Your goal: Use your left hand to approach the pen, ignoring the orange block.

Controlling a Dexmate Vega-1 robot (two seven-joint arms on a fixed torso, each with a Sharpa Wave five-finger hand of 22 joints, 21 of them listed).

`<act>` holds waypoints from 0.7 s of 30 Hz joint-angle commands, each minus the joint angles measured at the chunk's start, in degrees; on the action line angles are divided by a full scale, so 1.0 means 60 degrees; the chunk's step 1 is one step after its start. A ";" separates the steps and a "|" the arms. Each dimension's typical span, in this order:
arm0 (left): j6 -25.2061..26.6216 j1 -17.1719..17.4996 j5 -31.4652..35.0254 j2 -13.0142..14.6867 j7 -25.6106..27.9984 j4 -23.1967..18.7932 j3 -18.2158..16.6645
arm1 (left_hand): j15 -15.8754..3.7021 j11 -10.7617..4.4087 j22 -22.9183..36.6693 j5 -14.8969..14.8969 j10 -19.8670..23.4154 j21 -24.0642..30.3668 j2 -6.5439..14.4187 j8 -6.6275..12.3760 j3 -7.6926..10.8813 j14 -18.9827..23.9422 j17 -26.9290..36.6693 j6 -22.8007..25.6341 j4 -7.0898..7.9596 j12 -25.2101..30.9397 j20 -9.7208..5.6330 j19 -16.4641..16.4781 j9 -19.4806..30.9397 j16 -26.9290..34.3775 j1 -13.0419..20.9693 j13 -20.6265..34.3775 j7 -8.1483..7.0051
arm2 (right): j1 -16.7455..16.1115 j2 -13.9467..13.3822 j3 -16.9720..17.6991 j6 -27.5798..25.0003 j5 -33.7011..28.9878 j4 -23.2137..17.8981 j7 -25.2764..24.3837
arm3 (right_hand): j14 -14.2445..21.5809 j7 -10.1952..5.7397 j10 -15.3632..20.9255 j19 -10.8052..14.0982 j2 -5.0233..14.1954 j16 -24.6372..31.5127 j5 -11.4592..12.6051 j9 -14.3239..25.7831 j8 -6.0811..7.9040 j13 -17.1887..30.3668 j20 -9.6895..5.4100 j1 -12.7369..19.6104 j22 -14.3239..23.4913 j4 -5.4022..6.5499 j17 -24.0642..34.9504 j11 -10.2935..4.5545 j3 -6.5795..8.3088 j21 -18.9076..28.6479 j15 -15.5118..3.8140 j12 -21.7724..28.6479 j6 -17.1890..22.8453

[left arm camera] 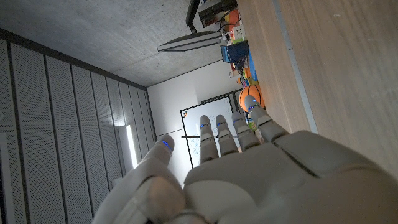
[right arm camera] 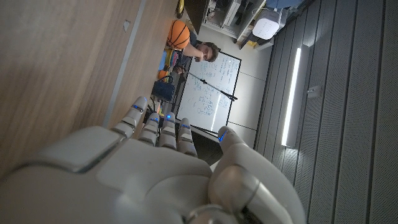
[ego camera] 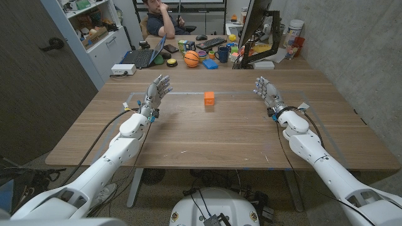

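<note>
A small orange block (ego camera: pixel 208 97) stands on the wooden table (ego camera: pixel 207 135), a little beyond its middle. My left hand (ego camera: pixel 157 88) is held over the table to the left of the block, about a hand's length from it, its fingers spread and reaching away from me, with nothing in it. In the left wrist view the palm of the left hand (left arm camera: pixel 249 174) shows with fingers straight and apart. My right hand (ego camera: pixel 266 90) is held the same way to the right of the block, holding nothing. The right wrist view gives the right hand (right arm camera: pixel 143 168) from the palm side, fingers extended.
A thin tape line (ego camera: pixel 182 93) runs across the table behind the block. Beyond the far edge are a laptop (ego camera: pixel 141 58), a basketball (ego camera: pixel 191 59), a blue mug (ego camera: pixel 222 54), a monitor (ego camera: pixel 254 25) and a seated person (ego camera: pixel 160 19).
</note>
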 commanded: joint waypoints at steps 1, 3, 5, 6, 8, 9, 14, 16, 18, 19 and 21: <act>-0.0716 0.0377 0.0751 0.0412 0.0268 -0.0620 -0.0133 | -0.0026 -0.0037 0.0026 0.0065 -0.0031 -0.0076 -0.0046 -0.0012 0.0059 -0.0045 0.0037 -0.0127 -0.0048 0.0016 -0.0034 0.0042 0.0018 -0.0005 0.0080 0.0012 -0.0185 | 0.0012 0.0391 0.0341 -0.0100 -0.0354 0.0166 0.0324 | -0.0015 0.0018 0.0063 0.0001 -0.0001 0.0055 0.0050 0.0016 0.0040 0.0031 0.0047 0.0093 0.0020 -0.0010 0.0050 -0.0015 0.0064 -0.0005 0.0061 0.0046 0.0084; -0.0849 0.0499 0.0949 0.0536 0.0353 -0.0807 -0.0181 | -0.0044 -0.0059 0.0025 0.0070 -0.0146 -0.0129 -0.0085 -0.0046 0.0052 -0.0136 0.0036 -0.0251 -0.0086 -0.0021 -0.0031 -0.0015 0.0013 -0.0036 0.0091 0.0011 -0.0252 | 0.0022 0.0426 0.0366 -0.0106 -0.0387 0.0187 0.0388 | -0.0016 0.0016 0.0066 0.0000 -0.0002 0.0054 0.0050 0.0016 0.0040 0.0031 0.0046 0.0094 0.0020 -0.0010 0.0050 -0.0010 0.0064 -0.0009 0.0060 0.0048 0.0083; -0.0914 0.0650 0.1158 0.0655 0.0527 -0.1042 -0.0245 | -0.0043 -0.0069 0.0024 0.0074 -0.0206 -0.0158 -0.0117 -0.0058 0.0046 -0.0187 0.0034 -0.0306 -0.0114 -0.0038 -0.0023 -0.0045 0.0011 -0.0052 0.0102 0.0010 -0.0269 | 0.0024 0.0464 0.0391 -0.0096 -0.0422 0.0200 0.0427 | -0.0017 0.0018 0.0068 0.0005 -0.0002 0.0054 0.0050 0.0016 0.0038 0.0031 0.0042 0.0095 0.0020 -0.0011 0.0050 -0.0012 0.0063 -0.0013 0.0047 0.0049 0.0081; -0.0956 0.0721 0.1267 0.0700 0.0621 -0.1139 -0.0278 | -0.0052 -0.0073 0.0023 0.0075 -0.0248 -0.0180 -0.0147 -0.0070 0.0039 -0.0214 0.0033 -0.0363 -0.0137 -0.0048 -0.0019 -0.0066 0.0009 -0.0059 0.0110 0.0009 -0.0285 | 0.0025 0.0481 0.0402 -0.0094 -0.0443 0.0204 0.0439 | -0.0018 0.0019 0.0064 0.0004 -0.0003 0.0053 0.0050 0.0016 0.0038 0.0032 0.0049 0.0095 0.0020 -0.0011 0.0050 -0.0014 0.0062 -0.0015 0.0051 0.0047 0.0080; -0.1021 0.0875 0.1479 0.0816 0.0777 -0.1356 -0.0349 | -0.0038 -0.0082 0.0023 0.0079 -0.0305 -0.0203 -0.0182 -0.0070 0.0032 -0.0241 0.0032 -0.0395 -0.0168 -0.0061 -0.0016 -0.0082 0.0007 -0.0064 0.0123 0.0008 -0.0298 | 0.0027 0.0502 0.0422 -0.0109 -0.0466 0.0202 0.0486 | -0.0021 0.0020 0.0067 0.0004 -0.0003 0.0052 0.0050 0.0016 0.0038 0.0032 0.0046 0.0096 0.0020 -0.0011 0.0050 -0.0012 0.0061 -0.0020 0.0048 0.0049 0.0079; -0.1032 0.0955 0.1613 0.0870 0.0895 -0.1468 -0.0385 | -0.0039 -0.0079 0.0023 0.0079 -0.0311 -0.0208 -0.0190 -0.0069 0.0031 -0.0244 0.0032 -0.0398 -0.0174 -0.0061 -0.0025 -0.0088 0.0006 -0.0064 0.0126 0.0008 -0.0298 | 0.0026 0.0512 0.0431 -0.0117 -0.0480 0.0195 0.0504 | -0.0018 0.0015 0.0067 0.0006 -0.0003 0.0054 0.0050 0.0016 0.0038 0.0032 0.0048 0.0096 0.0020 -0.0011 0.0050 -0.0020 0.0061 -0.0020 0.0047 0.0049 0.0080; -0.1008 0.1344 0.2338 0.1208 0.1397 -0.1998 -0.0573 | -0.0035 -0.0120 0.0021 0.0090 -0.0443 -0.0271 -0.0287 -0.0103 0.0018 -0.0317 0.0029 -0.0593 -0.0275 -0.0079 -0.0016 -0.0125 0.0001 -0.0076 0.0183 0.0005 -0.0400 | 0.0037 0.0567 0.0460 -0.0123 -0.0536 0.0200 0.0602 | -0.0016 0.0015 0.0073 0.0012 -0.0003 0.0054 0.0050 0.0016 0.0038 0.0032 0.0045 0.0098 0.0021 -0.0011 0.0050 -0.0025 0.0059 -0.0028 0.0054 0.0052 0.0079; -0.0962 0.1509 0.2560 0.1349 0.1526 -0.2214 -0.0657 | -0.0035 -0.0123 0.0022 0.0099 -0.0500 -0.0315 -0.0315 -0.0105 0.0020 -0.0349 0.0029 -0.0662 -0.0323 -0.0083 0.0023 -0.0184 -0.0001 -0.0078 0.0217 0.0005 -0.0445 | 0.0040 0.0594 0.0465 -0.0125 -0.0565 0.0204 0.0614 | -0.0020 0.0013 0.0063 0.0014 -0.0003 0.0053 0.0050 0.0017 0.0036 0.0032 0.0045 0.0099 0.0021 -0.0011 0.0050 -0.0025 0.0058 -0.0033 0.0048 0.0048 0.0074; -0.0910 0.1684 0.2845 0.1459 0.1749 -0.2437 -0.0757 | -0.0028 -0.0110 0.0024 0.0106 -0.0568 -0.0343 -0.0337 -0.0106 0.0022 -0.0367 0.0031 -0.0725 -0.0360 -0.0092 0.0051 -0.0207 -0.0002 -0.0075 0.0242 0.0004 -0.0469 | 0.0047 0.0625 0.0472 -0.0119 -0.0568 0.0231 0.0656 | -0.0022 0.0013 0.0063 0.0013 -0.0004 0.0052 0.0050 0.0017 0.0036 0.0032 0.0041 0.0099 0.0021 -0.0011 0.0050 -0.0029 0.0057 -0.0039 0.0048 0.0048 0.0074; -0.0908 0.1763 0.3003 0.1497 0.1868 -0.2528 -0.0807 | -0.0021 -0.0116 0.0025 0.0109 -0.0595 -0.0356 -0.0351 -0.0111 0.0022 -0.0391 0.0032 -0.0769 -0.0381 -0.0092 0.0053 -0.0212 -0.0002 -0.0078 0.0255 0.0004 -0.0513 | 0.0051 0.0642 0.0472 -0.0117 -0.0572 0.0245 0.0674 | -0.0018 0.0019 0.0065 0.0011 -0.0004 0.0054 0.0050 0.0017 0.0036 0.0032 0.0046 0.0100 0.0021 -0.0011 0.0050 -0.0024 0.0056 -0.0043 0.0043 0.0049 0.0074; -0.0867 0.1941 0.3292 0.1571 0.2108 -0.2746 -0.0920 | -0.0027 -0.0141 0.0027 0.0115 -0.0705 -0.0388 -0.0390 -0.0113 0.0015 -0.0428 0.0032 -0.0846 -0.0426 -0.0111 0.0075 -0.0237 -0.0004 -0.0082 0.0279 0.0003 -0.0582 | 0.0064 0.0661 0.0462 -0.0132 -0.0591 0.0262 0.0712 | -0.0023 0.0011 0.0070 0.0016 -0.0004 0.0052 0.0050 0.0017 0.0035 0.0032 0.0044 0.0100 0.0022 -0.0011 0.0051 -0.0022 0.0054 -0.0047 0.0048 0.0052 0.0071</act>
